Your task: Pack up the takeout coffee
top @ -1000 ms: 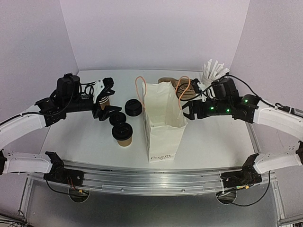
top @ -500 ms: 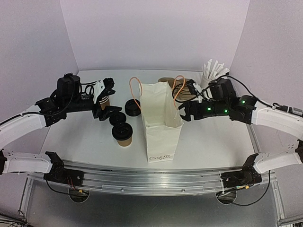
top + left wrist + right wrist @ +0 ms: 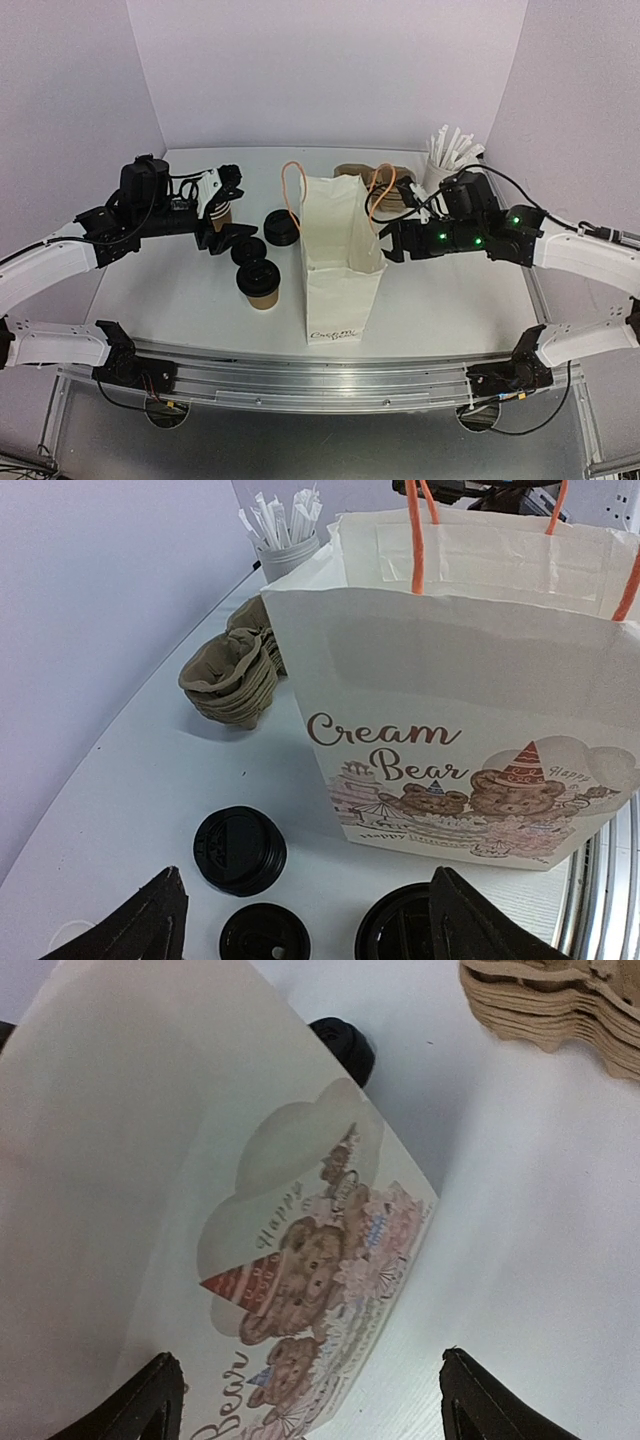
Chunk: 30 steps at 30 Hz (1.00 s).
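The takeout coffee, a brown paper cup with a black lid, stands on the table left of the white paper bag. Its lid shows at the bottom of the left wrist view. My left gripper is open and empty, just behind and to the left of the cup; its jaws stand wide in the left wrist view. My right gripper is open and empty, close against the bag's right side, as the right wrist view shows.
A loose black lid and a stack of lids lie behind the coffee. Nested lidless brown cups stand by my left gripper. Pulp cup carriers and a cup of wrapped straws are at the back right.
My right gripper has moved a little left against the bag. The bag has shifted slightly left and its orange handles have swayed. The left arm has not moved.
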Tool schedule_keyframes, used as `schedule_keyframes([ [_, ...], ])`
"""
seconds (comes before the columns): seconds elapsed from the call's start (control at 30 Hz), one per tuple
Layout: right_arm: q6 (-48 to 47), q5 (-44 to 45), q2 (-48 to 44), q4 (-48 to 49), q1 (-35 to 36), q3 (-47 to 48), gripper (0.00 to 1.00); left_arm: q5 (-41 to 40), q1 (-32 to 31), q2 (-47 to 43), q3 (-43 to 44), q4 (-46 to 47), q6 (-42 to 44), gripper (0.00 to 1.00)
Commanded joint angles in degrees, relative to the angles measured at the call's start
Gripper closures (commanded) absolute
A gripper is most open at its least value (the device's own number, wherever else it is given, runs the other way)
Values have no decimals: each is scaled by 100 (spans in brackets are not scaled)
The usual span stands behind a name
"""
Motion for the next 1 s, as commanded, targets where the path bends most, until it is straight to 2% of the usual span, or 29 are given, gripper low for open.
schedule_keyframes([
  [0.0, 146, 888, -364, -993, 6, 440, 16, 6, -13, -11, 122, 211, 95, 17],
  [0.2, 571, 2041, -680, -2322, -151, 928, 19, 34, -13, 58, 123, 220, 126, 17],
  [0.4, 629, 3057, 100, -3062, -301, 2377, 25, -72, -13, 219, 214, 235, 94, 17],
  [0.53, 465, 3170, 1006, -3272, -535, 3487, 31, -315, -13, 337, 325, 167, -70, 17],
  [0.67, 153, 3090, 1849, -3346, -722, 4350, 32, -510, -13, 454, 377, 175, -246, 17],
  [0.83, -99, 2929, 2745, -3325, -1217, 5203, 44, -687, -13, 563, 442, 183, -403, 17],
  [0.97, -352, 2538, 3721, -3324, -1458, 6034, 46, -714, -13, 680, 548, 2, -419, 17],
])
